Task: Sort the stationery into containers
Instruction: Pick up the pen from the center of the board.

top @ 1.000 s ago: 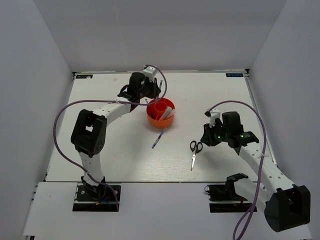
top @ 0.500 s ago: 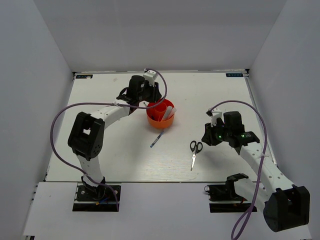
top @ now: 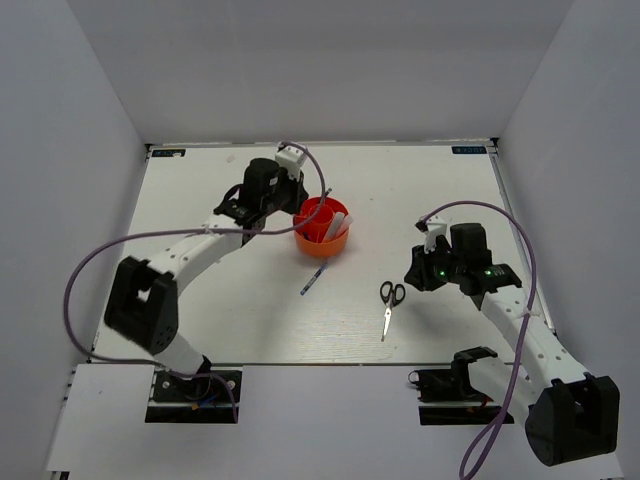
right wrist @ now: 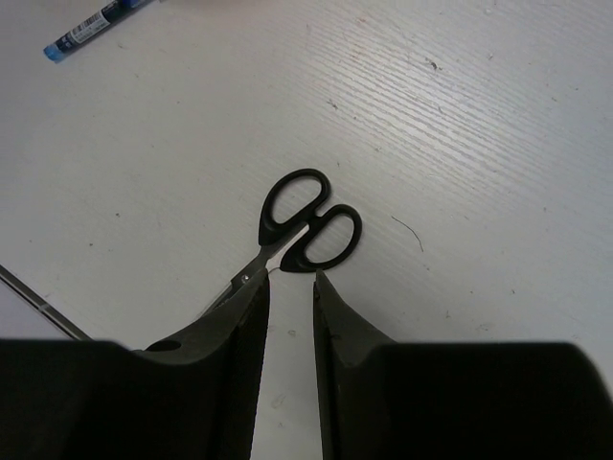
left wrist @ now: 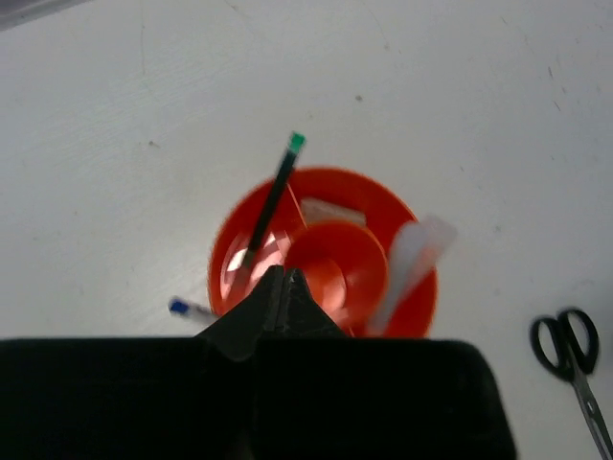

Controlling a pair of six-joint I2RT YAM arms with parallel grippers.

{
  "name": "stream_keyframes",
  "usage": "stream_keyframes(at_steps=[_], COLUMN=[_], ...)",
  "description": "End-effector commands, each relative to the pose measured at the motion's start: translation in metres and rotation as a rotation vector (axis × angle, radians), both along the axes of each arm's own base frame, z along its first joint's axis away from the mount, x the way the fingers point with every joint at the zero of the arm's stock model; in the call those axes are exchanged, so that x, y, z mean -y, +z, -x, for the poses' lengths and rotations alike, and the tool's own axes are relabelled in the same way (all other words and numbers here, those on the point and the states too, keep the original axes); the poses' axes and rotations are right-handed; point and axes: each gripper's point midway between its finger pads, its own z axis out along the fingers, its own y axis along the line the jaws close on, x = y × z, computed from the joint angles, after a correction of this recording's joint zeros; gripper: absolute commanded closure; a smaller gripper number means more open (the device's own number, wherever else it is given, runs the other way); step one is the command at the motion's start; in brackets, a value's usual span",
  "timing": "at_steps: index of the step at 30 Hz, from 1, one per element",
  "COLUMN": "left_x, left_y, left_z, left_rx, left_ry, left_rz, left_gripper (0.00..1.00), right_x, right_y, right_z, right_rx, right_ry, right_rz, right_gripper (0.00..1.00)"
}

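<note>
The orange organizer [top: 322,228] stands at mid-table. It holds a dark pen with a green cap [left wrist: 273,206], a clear tube [left wrist: 407,268] leaning on its rim [left wrist: 383,196], and a pale piece [left wrist: 330,209]. My left gripper [left wrist: 284,273] is shut and empty, just above the organizer's near-left side; the top view shows it [top: 288,203] left of the cup. A blue pen [top: 314,278] lies on the table below the organizer. Black-handled scissors [right wrist: 306,225] lie right of it. My right gripper [right wrist: 290,278] is open a little, its tips just short of the handles, holding nothing.
White walls close the table in on three sides. The left arm's purple cable [top: 310,160] loops over the organizer's left side. The scissors [top: 387,305] point their blades toward the near table edge [top: 320,362]. Another pen's blue end sticks out of the organizer's left side.
My left gripper has pulled back leftward from over the organizer and its jaws have shut. The left arm's elbow has swung down and left. The right arm has hardly moved.
</note>
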Motion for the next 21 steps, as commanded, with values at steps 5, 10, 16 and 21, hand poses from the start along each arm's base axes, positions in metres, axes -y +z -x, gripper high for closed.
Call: stream_keyframes(at_steps=[5, 10, 16, 21], left_x=[0.004, 0.019, 0.034, 0.03], left_y=[-0.019, -0.085, -0.111, -0.124], left_z=[0.132, 0.183, 0.178, 0.165], left_rx=[-0.102, -0.174, -0.155, -0.143], left_ry=[-0.22, -0.361, -0.335, -0.277], left_rz=[-0.172, -0.377, -0.423, -0.473], left_gripper=[0.54, 0.32, 0.41, 0.39], right_x=[-0.003, -0.003, 0.001, 0.001], right_y=[0.008, 0.007, 0.005, 0.004], right_z=[-0.004, -0.003, -0.003, -0.003], right_rx=[0.047, 0.039, 0.04, 0.032], right_ry=[0.015, 0.019, 0.007, 0.006], right_rz=[-0.023, -0.023, -0.016, -0.023], right_gripper=[0.72, 0.7, 0.7, 0.7])
